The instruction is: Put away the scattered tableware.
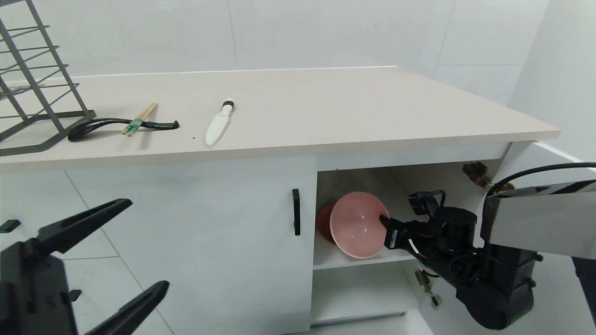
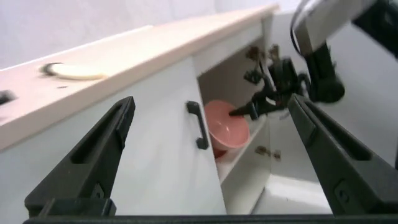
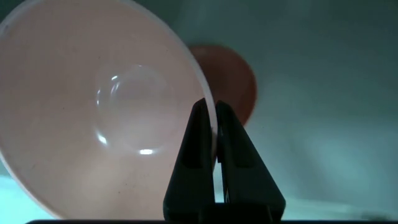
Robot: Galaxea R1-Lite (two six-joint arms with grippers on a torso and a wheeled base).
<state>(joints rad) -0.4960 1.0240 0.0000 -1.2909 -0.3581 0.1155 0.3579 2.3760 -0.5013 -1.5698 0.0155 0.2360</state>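
Right gripper (image 1: 385,222) fingers clamp the pink bowl (image 1: 356,225) rim inside the open cabinet (image 1: 186,232); left gripper (image 1: 149,242) fingers spread apart.

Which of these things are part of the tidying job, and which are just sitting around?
Job: pink bowl in right gripper; red bowl behind it; black ladle; chopsticks; white knife.
Just there: wire rack; countertop; cabinet door.

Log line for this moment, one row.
right gripper: shut on pink round bowl, inside open white cabinet | left gripper: open | beige countertop: white knife, wooden chopsticks, black spoon
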